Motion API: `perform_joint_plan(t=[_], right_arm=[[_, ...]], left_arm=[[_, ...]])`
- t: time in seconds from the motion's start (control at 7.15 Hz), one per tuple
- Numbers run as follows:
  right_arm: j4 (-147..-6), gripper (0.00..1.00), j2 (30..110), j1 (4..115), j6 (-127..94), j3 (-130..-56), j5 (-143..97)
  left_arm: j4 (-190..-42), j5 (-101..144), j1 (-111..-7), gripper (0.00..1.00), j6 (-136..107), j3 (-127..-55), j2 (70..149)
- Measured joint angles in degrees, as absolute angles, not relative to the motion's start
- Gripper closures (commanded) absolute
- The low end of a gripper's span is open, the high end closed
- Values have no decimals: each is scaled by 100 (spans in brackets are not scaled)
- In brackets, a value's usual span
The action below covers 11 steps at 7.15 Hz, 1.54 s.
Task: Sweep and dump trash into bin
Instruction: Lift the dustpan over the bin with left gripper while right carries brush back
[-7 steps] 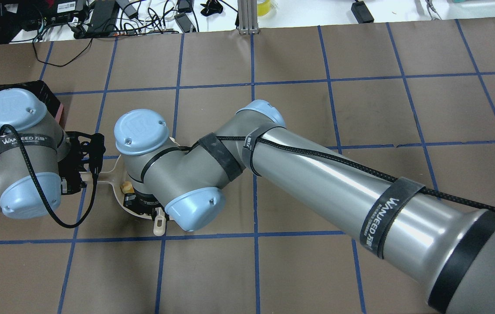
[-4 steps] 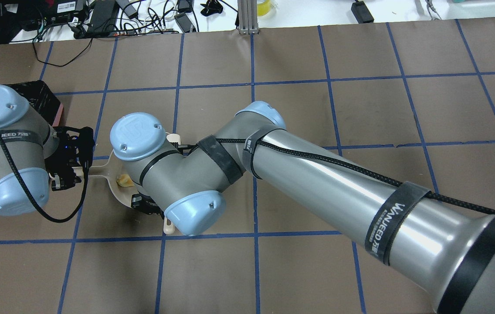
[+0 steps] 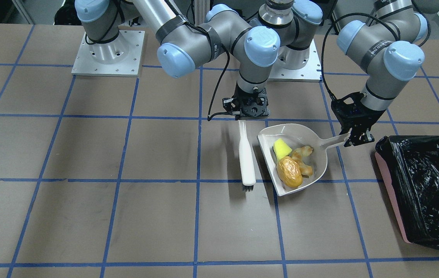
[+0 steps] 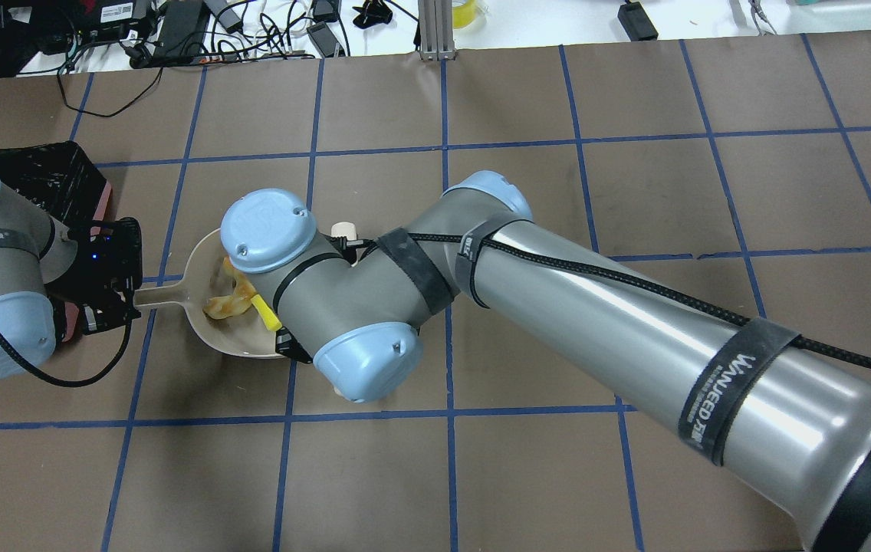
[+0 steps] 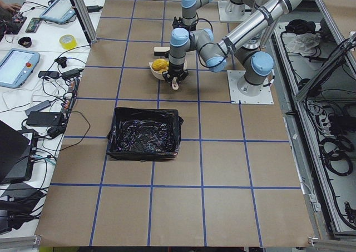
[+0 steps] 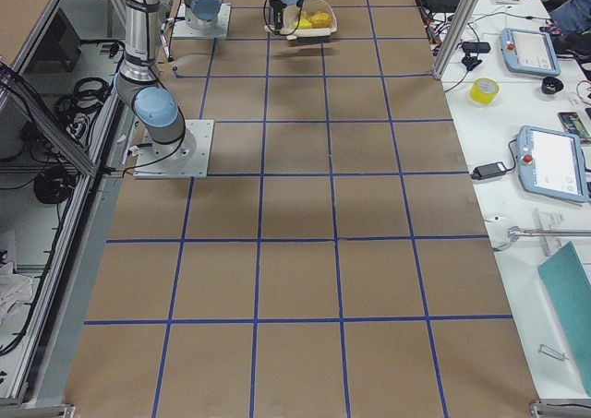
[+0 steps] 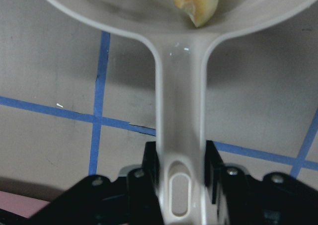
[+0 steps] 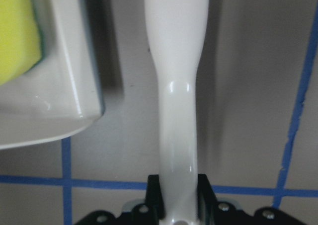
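Note:
The off-white dustpan holds all three pieces of trash: the yellow-green sponge wedge, the amber lumpy piece and the tan croissant. My left gripper is shut on the dustpan's handle. My right gripper is shut on a white brush that lies just beside the pan's open edge. The bin, pink with a black bag, stands beyond the left gripper, apart from the pan. In the overhead view the right arm hides its own gripper; the pan and the croissant show.
The table is brown with blue tape lines. The bin stands toward the table's left end. Both arm bases sit at the robot's edge. Cables and devices lie beyond the far edge.
My right arm has moved right with the brush, uncovering the pan and the trash in it. My left arm has drawn back to the left, still holding the handle.

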<state>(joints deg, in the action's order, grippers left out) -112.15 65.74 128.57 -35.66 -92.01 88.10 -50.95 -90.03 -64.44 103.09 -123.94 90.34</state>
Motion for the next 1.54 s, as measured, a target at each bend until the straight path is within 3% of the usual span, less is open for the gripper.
perform_joint_plan(t=[0.28,0.84,1.12,1.54], right_arm=[[-10989,100,6867,11793,-3284,-9214,8898],[-10726,100,7183,9429,-1336,-9455,9317],[-10781,100,7231,8280,167,-9692,9371],[-10909,100,7170,7290,1371,-9881,9629]], left_arm=[[-5607,-8680,-5927,100,10396,-12060,9030],[-8354,-8143,-4174,100,10687,-9942,9210],[-8630,-8238,-3305,100,10908,-9518,9430],[-8635,-8681,-2894,100,10966,-8695,10046]])
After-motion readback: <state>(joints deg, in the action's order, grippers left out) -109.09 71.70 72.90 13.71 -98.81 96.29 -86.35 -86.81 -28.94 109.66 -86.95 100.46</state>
